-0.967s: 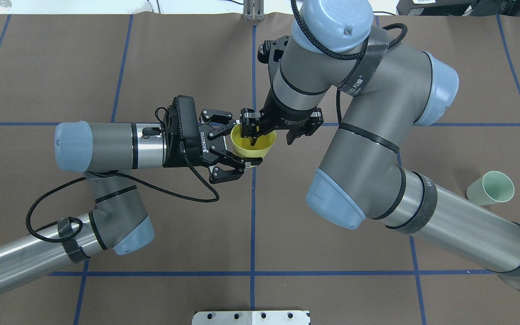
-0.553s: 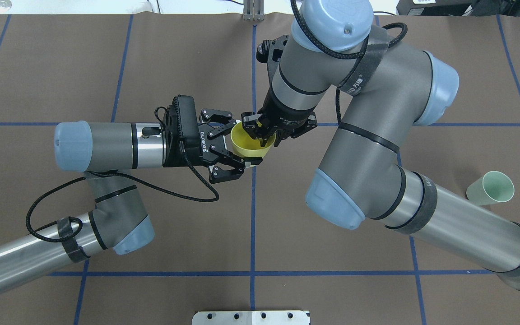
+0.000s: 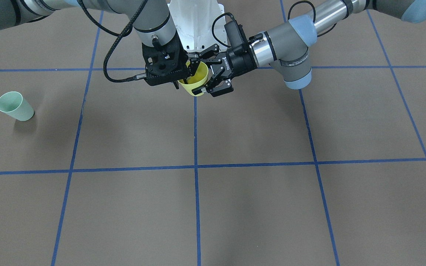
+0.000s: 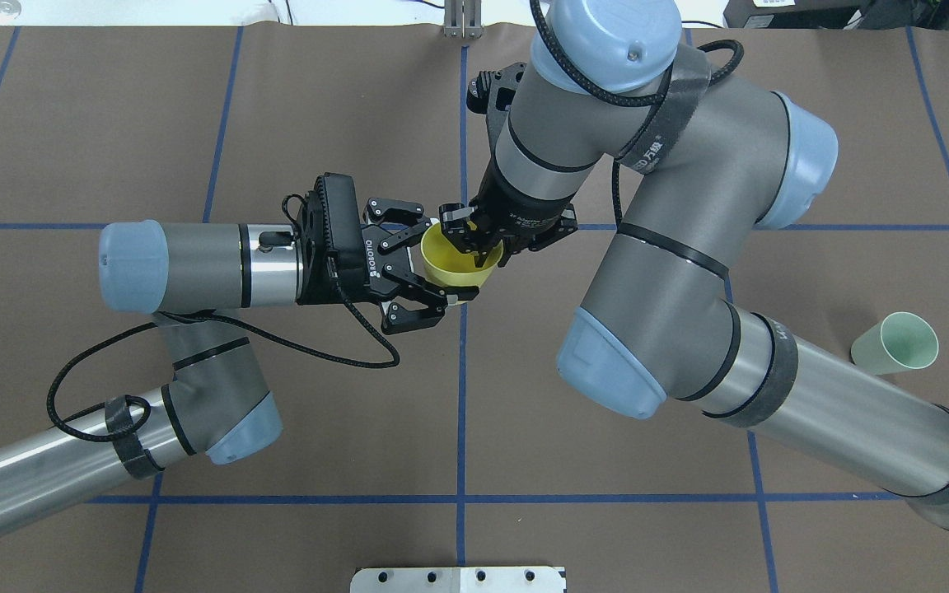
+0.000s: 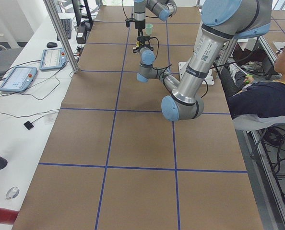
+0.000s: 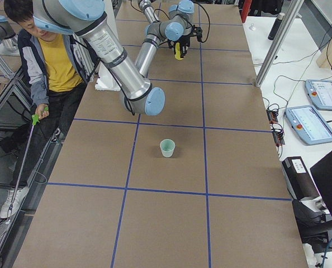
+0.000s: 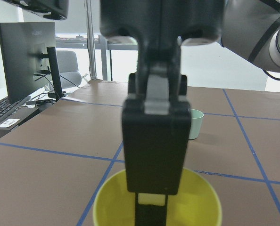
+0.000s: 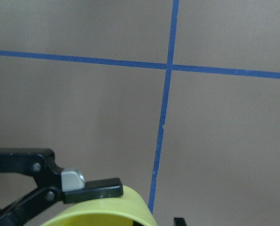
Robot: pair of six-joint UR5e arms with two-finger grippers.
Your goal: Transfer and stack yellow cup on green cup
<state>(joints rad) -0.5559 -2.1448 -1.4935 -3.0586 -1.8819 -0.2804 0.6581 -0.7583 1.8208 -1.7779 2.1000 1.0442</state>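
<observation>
The yellow cup [image 4: 451, 270] hangs upright in the air over the table's centre line, gripped by my left gripper. My left gripper [image 4: 437, 263] comes in level from the left and is shut on the cup's sides. My right gripper [image 4: 476, 244] points down from above and is closing on the cup's far rim, one finger inside the cup. The left wrist view shows the right gripper's fingers [image 7: 154, 150] reaching into the cup [image 7: 196, 209]. The green cup [image 4: 895, 342] stands upright, alone, far to the right on the table in the top view, far to the left in the front view [image 3: 15, 106].
The brown mat [image 4: 606, 535] has blue tape grid lines. A metal plate [image 4: 458, 579] sits at the near table edge. A seated person [image 6: 48, 61] is beside the table in the side views. My right arm's elbow [image 4: 614, 362] hangs over the mat's middle.
My right gripper is closing on the yellow cup's rim; one second ago its fingers stood apart over the rim. My left gripper and the cup have not moved.
</observation>
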